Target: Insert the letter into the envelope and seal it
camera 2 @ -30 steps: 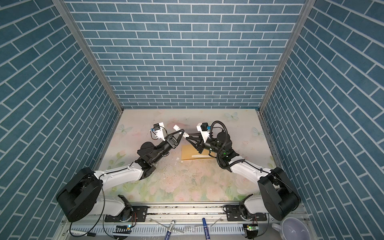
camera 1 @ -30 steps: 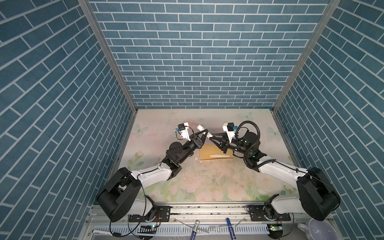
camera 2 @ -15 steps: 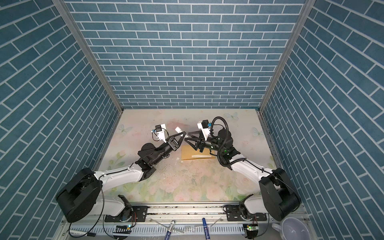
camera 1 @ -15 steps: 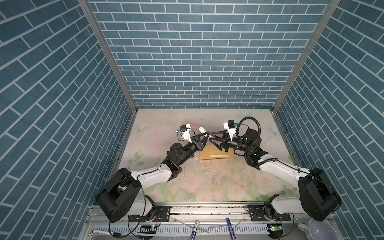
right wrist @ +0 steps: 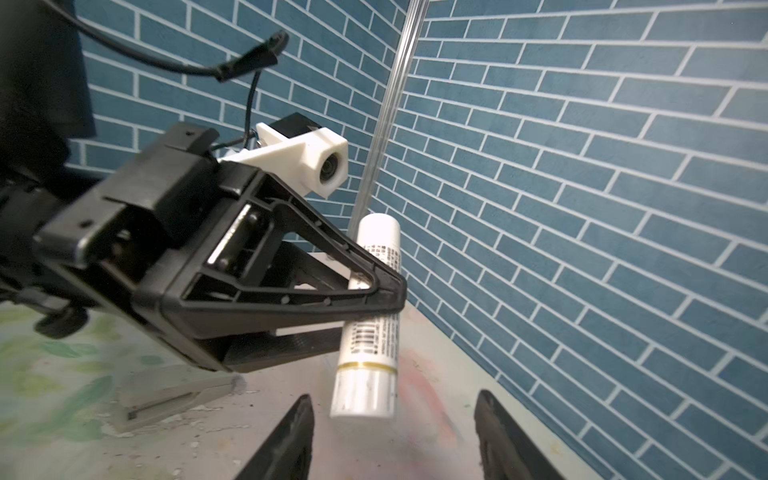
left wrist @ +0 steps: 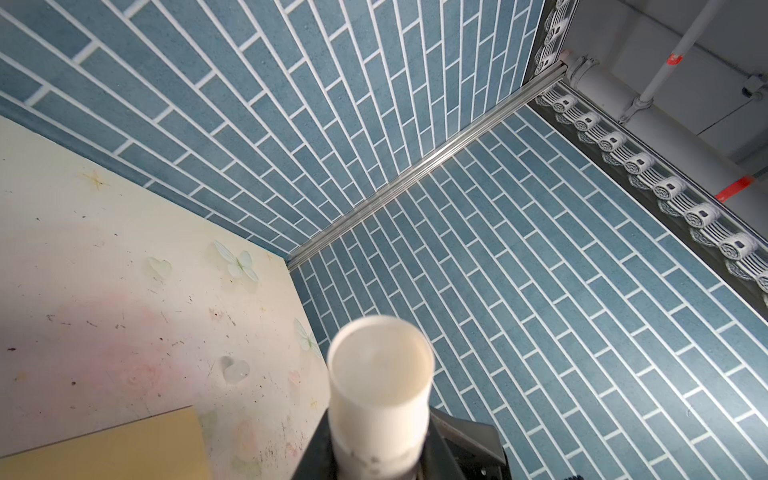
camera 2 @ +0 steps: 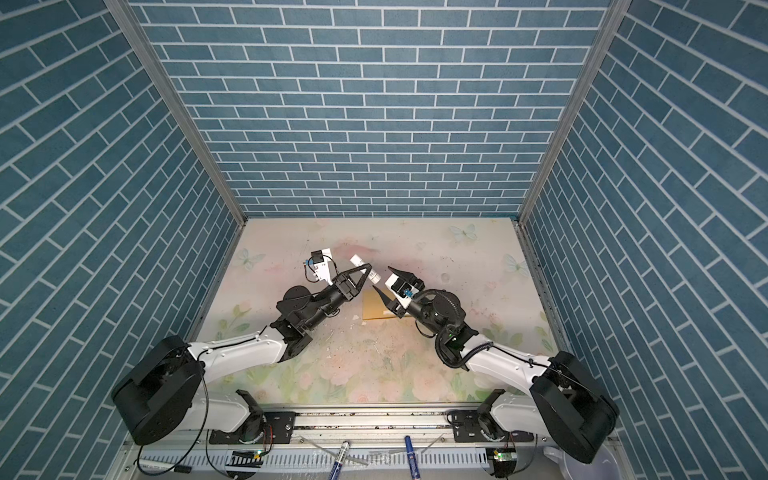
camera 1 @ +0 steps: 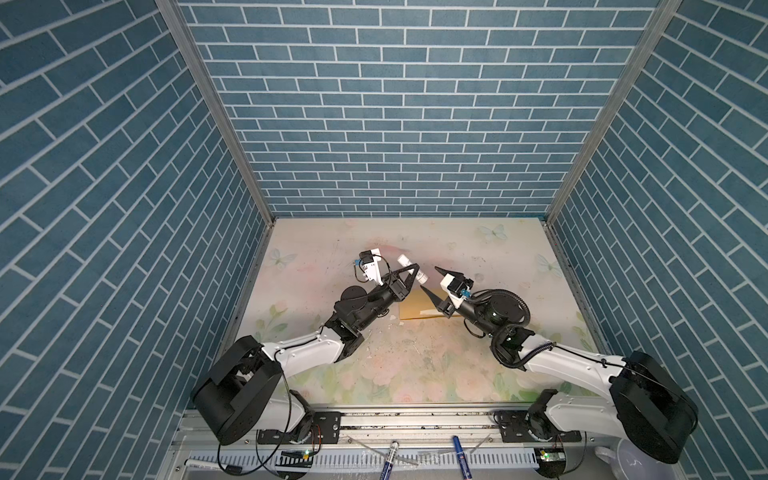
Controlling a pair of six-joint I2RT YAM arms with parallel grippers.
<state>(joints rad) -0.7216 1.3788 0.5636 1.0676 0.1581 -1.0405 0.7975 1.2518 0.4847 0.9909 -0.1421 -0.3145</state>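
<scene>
While the left hand (camera 1: 415, 272) clenches a white glue stick (camera 1: 405, 262) above the worktop (camera 1: 498, 266), the right hand (camera 1: 430, 277) faces it with its fingers spread and grips nothing. Both top views show the two hands meeting tip to tip over the middle of the worktop, the left hand (camera 2: 368, 272) reaching in from the left edge side and the right hand (camera 2: 381, 277) from the right. The glue stick (camera 2: 360, 263) is gripped across its body, tilted, with one end pointing toward the far edge and the other toward the right hand's open tips.

Seen from the right wrist, the glue stick (right wrist: 370, 345) carries fine print, a barcode and a thin gold ring. Its lower end hangs just in front of the right hand (right wrist: 394, 398), with a gap showing on either side. The left hand (right wrist: 374, 311) closes on the stick's printed part.

Lying flat near the middle of the worktop, the envelope (camera 1: 415, 309) sits below and between the two hands, touched by neither. The right arm covers its right end. A thin pale strip crosses its tan face in both top views (camera 2: 376, 311). Whether the letter is inside cannot be told. From the left wrist, a corner of the envelope (left wrist: 124, 449) shows beside the blurred end of the glue stick (left wrist: 380, 374) on the flowered worktop (left wrist: 104, 270).
</scene>
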